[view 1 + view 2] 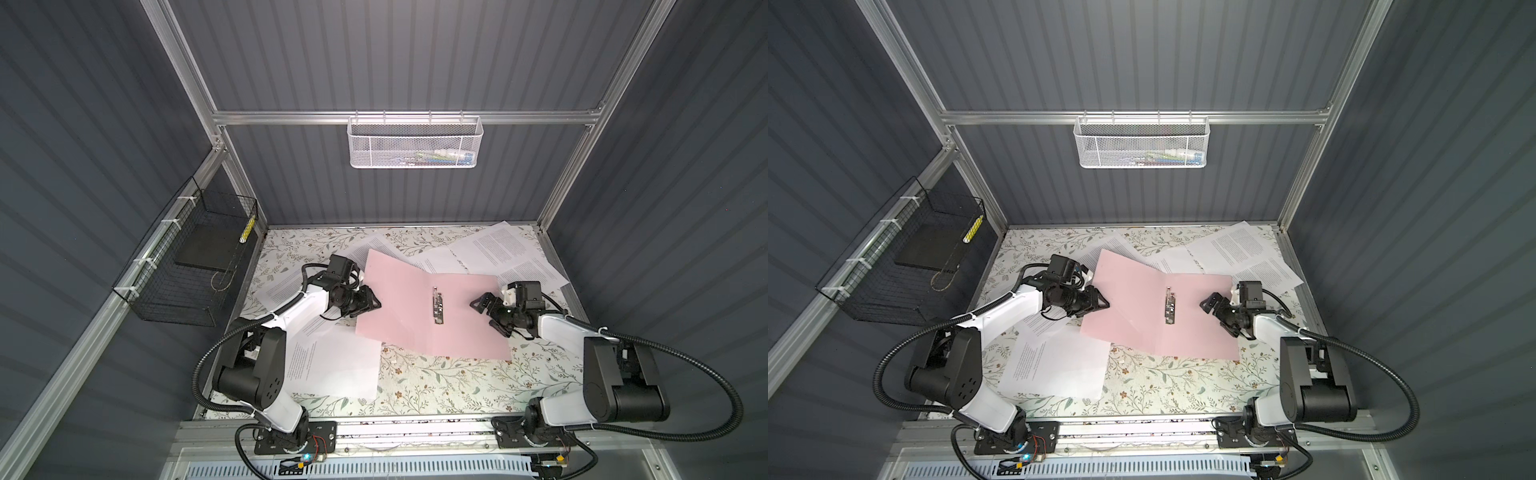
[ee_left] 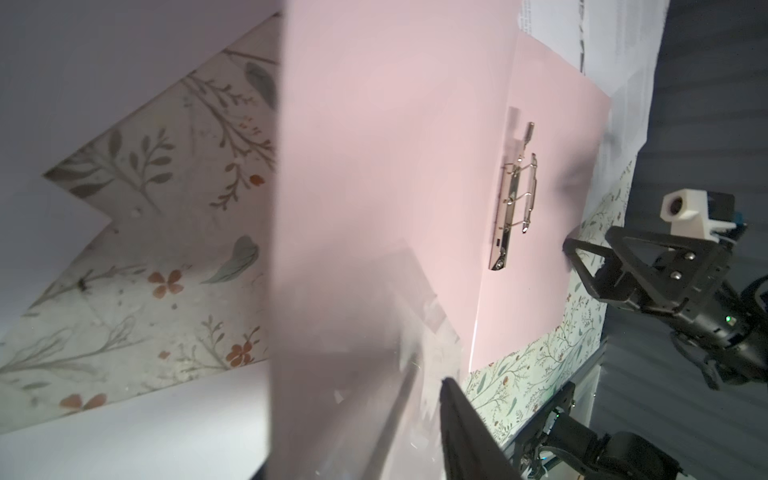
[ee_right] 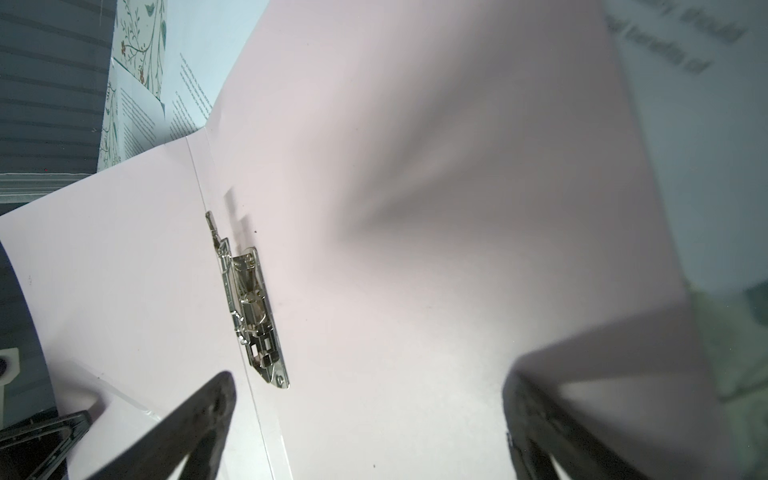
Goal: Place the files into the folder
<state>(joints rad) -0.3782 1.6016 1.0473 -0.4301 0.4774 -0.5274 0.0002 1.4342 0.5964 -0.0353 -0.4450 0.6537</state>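
Note:
The pale pink folder (image 1: 407, 316) lies open on the floral table, its metal clip (image 1: 437, 306) on the spine. My left gripper (image 1: 374, 305) is at the left cover's outer edge. In the left wrist view that cover (image 2: 353, 208) runs between the jaws, one finger (image 2: 461, 419) in front and the other showing through the sheet, closing on it. My right gripper (image 1: 488, 316) hovers open over the right half (image 3: 415, 291), nothing between its fingers. White printed files lie around: one front left (image 1: 332, 361), others back right (image 1: 498, 245) and under the left arm (image 1: 282, 286).
A black wire basket (image 1: 166, 291) holding a flat black slab (image 1: 208, 249) hangs on the left wall. A white mesh basket (image 1: 415, 141) hangs from the back rail. Bare floral table (image 1: 457, 382) shows in front of the folder.

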